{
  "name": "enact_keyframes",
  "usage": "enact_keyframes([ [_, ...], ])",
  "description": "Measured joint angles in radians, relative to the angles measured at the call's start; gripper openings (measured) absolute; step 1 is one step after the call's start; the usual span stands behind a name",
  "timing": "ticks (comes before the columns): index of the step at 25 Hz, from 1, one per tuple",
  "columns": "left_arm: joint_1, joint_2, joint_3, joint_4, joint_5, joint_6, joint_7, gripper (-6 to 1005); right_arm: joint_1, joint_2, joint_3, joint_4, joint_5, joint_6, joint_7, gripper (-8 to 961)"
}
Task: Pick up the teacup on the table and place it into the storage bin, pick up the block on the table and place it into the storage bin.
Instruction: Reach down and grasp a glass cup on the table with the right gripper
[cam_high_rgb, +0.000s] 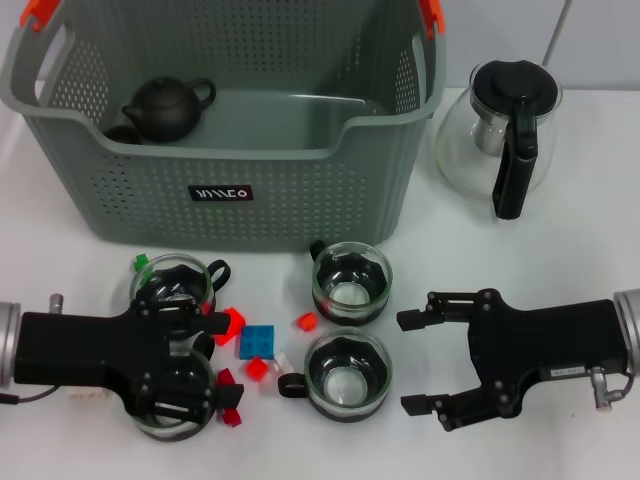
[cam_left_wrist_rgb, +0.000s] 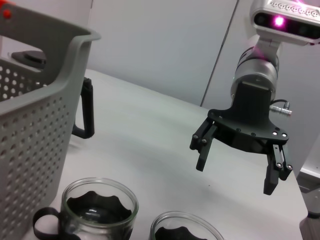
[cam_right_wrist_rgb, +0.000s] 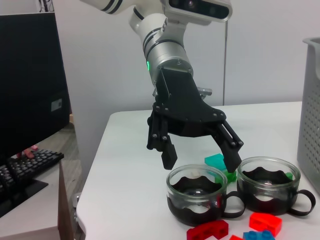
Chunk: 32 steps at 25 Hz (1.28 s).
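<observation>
Head view: spread left tool (cam_high_rgb: 185, 345) over two teacups (cam_high_rgb: 172, 280), blocks (cam_high_rgb: 256, 342) beside, spread right tool (cam_high_rgb: 420, 362) near glass teapot (cam_high_rgb: 503, 130).

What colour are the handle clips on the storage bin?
Orange clips on the grey storage bin, clearest in the head view.

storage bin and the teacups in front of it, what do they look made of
The storage bin looks like matte grey moulded plastic: perforated walls, orange clips. The teacups, such as the nearest one, look like clear glass with glossy rims, each with a dark outer holder, probably plastic.
</observation>
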Motion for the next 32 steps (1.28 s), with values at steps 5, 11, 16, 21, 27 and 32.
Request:
enact_keyframes([
  [5, -0.011, -0.007, 0.008, 0.0, 0.0, 0.002, 0.001, 908, -0.009, -0.001, 0.006, -0.003, 0.0, -0.007, 0.002, 895],
  [11, -0.014, -0.008, 0.043, 0.002, 0.001, 0.02, -0.004, 908, -0.011, 0.0, 0.002, -0.001, -0.004, -0.039, 0.001, 895],
  [16, -0.012, -0.01, 0.043, 0.001, 0.001, 0.024, -0.004, 908, -0.017, 0.0, 0.005, 0.0, -0.004, -0.039, 0.001, 895],
  [21, -0.014, -0.009, 0.03, -0.001, -0.001, 0.023, -0.005, 907, -0.018, 0.0, 0.014, 0.0, -0.002, -0.035, 0.006, 894],
  [27, -0.011, -0.009, 0.029, -0.007, 0.001, 0.023, -0.016, 907, -0.015, -0.002, 0.018, -0.01, -0.005, -0.033, 0.071, 894],
  [32, -0.01, -0.006, 0.029, -0.006, 0.002, 0.008, -0.017, 907, -0.011, -0.008, 0.009, -0.085, -0.015, -0.089, 0.153, 894],
])
